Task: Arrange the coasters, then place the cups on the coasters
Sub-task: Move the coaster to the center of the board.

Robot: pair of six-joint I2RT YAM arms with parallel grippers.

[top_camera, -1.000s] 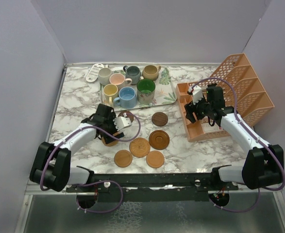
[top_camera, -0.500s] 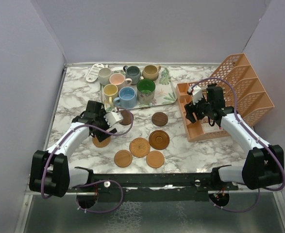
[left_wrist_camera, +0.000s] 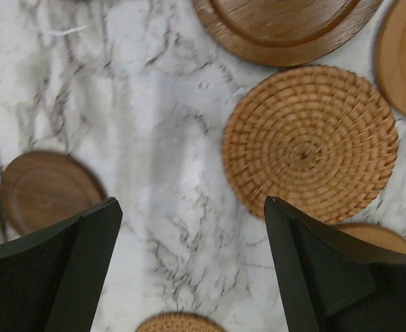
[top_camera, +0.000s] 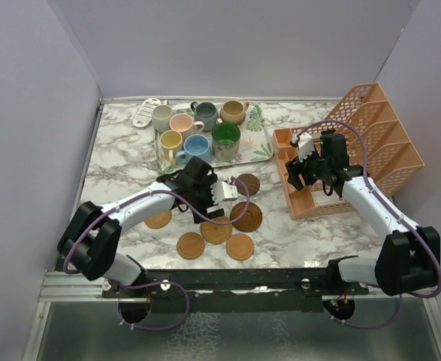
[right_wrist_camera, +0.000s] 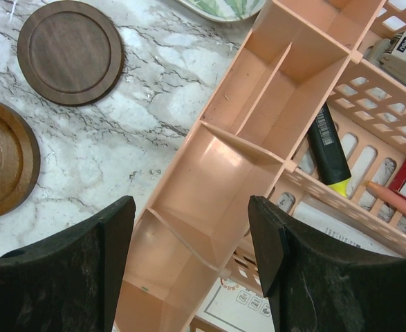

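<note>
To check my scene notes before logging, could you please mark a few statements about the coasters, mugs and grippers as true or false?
1. No ceramic mug stands on a round coaster yet. True.
2. The left gripper grips the round woven coaster. False: its jaws are open and empty, above the marble table.
3. The right gripper hovers over the orange mesh rack. True.
4. The dark brown round wooden coaster lies inside the rack. False: it lies on the table, outside the rack.
</note>
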